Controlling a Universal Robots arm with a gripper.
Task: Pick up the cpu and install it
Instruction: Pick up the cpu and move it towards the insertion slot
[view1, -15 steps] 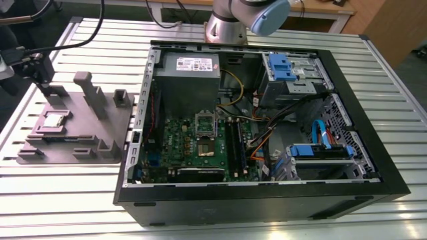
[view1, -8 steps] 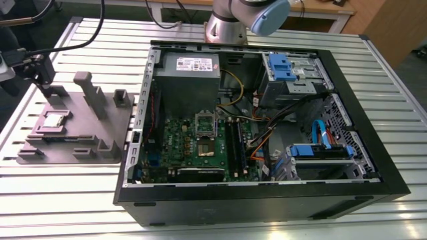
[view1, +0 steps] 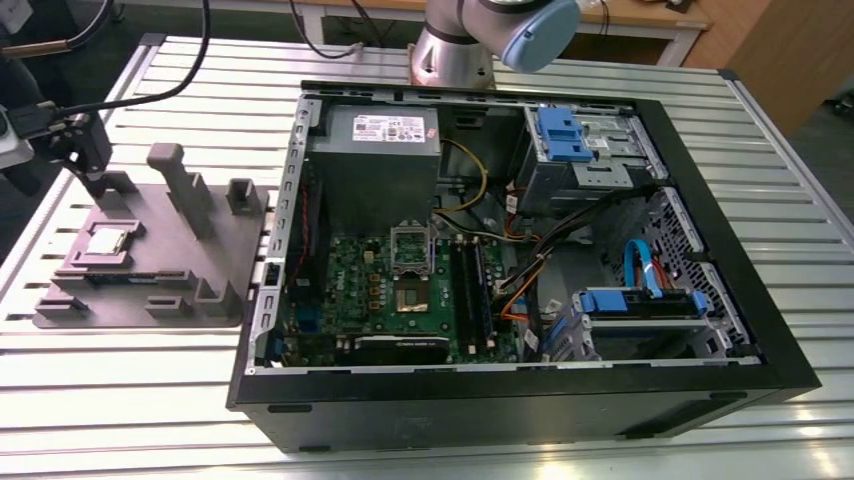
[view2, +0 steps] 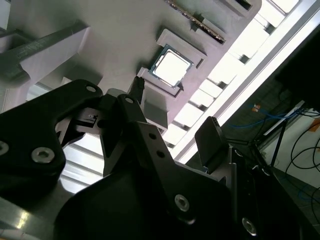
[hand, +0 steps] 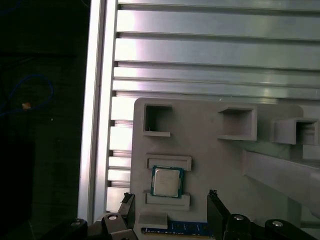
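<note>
Though half out of view, gripper (hand: 171, 196), fingers (hand: 216, 212) apart, beside cpu (hand: 166, 181)

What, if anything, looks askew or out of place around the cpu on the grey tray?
Nothing stands out. The cpu lies flat and square in its recess on the grey tray, with the open fingers apart from it.

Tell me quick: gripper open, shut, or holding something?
Gripper: open, holding nothing, near the cpu, which lies in the grey holder.
</note>
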